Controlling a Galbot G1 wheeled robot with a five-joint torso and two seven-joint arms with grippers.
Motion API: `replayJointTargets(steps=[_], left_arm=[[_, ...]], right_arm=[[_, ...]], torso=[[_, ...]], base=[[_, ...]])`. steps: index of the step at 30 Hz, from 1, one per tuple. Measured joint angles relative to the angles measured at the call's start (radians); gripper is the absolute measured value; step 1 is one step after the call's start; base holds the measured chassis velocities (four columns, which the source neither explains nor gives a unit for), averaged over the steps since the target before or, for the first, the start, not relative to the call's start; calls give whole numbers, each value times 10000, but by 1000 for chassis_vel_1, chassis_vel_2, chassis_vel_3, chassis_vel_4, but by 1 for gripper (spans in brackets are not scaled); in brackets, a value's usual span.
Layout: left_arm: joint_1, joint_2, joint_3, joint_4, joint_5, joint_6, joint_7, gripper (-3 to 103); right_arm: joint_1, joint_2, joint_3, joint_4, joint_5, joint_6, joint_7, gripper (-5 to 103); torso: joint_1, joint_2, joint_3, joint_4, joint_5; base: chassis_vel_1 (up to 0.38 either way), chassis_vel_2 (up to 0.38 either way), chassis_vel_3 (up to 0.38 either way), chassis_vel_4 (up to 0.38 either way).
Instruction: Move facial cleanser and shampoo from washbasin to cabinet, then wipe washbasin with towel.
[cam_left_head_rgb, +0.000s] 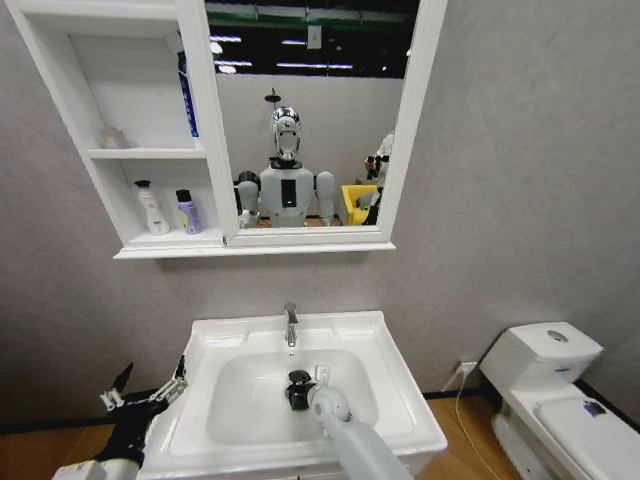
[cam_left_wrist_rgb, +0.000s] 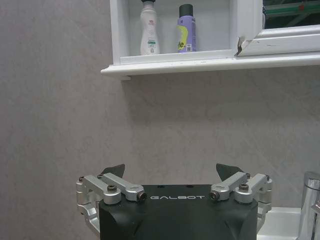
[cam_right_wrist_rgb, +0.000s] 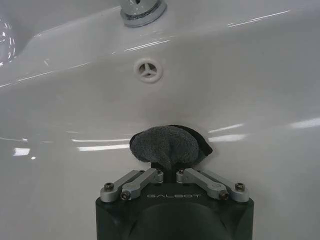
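- Our right claw is clamped on the towel, pressed into the washbasin bowl near the tap-side wall.
- Our left claw is spread open, holding nothing, beside the washbasin's left edge.
- Two bottles stand on the cabinet bottom shelf.

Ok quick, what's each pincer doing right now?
Left pincer: open, holding nothing, beside the washbasin.
Right pincer: closed on the towel, down in the washbasin bowl.
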Motion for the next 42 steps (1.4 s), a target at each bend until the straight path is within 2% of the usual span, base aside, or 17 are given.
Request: replayJointTargets(steps=[6, 11, 17, 23, 25, 26, 30, 39, 42], left_arm=[[0, 0, 0, 0, 0, 0, 0, 100], [0, 0, 0, 0, 0, 1, 0, 100], [0, 0, 0, 1, 0, -1, 0, 100], [-1, 0, 0, 0, 0, 0, 0, 100], [0, 0, 0, 0, 0, 0, 0, 100], [0, 0, 0, 0, 0, 0, 0, 100], [0, 0, 0, 0, 0, 0, 0, 100], [0, 0, 0, 0, 0, 0, 0, 100], [0, 0, 0, 0, 0, 0, 0, 100]], right_arm=[[-19, 182, -267, -45, -3, 75, -52, 7], [-33, 39, -244, 95, -6, 83, -48, 7], [-413, -762, 331, 767, 308, -47, 92, 7], [-742, -1184, 779, 1197, 448, -140, 196, 7], [-899, -1471, 1013, 1519, 482, -220, 322, 7], [-1124, -1897, 1400, 2041, 453, -425, 569, 7], [-1252, -2225, 1757, 2589, 613, -539, 803, 7], [-1294, -2894, 2135, 3782, 178, -479, 1151, 7], [-1266, -3454, 2320, 4251, -675, -249, 869, 7]], torso=[[0, 0, 0, 0, 0], [-2, 0, 0, 2, 2], [-2, 1, 0, -2, 3], [-2, 1, 0, 0, 4], [-2, 1, 0, 0, 4], [-2, 1, 0, 0, 4], [-2, 1, 0, -2, 3], [-2, 1, 0, 2, 4], [-2, 1, 0, 0, 3]], base=[[0, 0, 0, 0], [0, 0, 0, 0], [0, 0, 0, 0], [0, 0, 0, 0], [0, 0, 0, 0], [0, 0, 0, 0], [0, 0, 0, 0], [0, 0, 0, 0], [0, 0, 0, 0]])
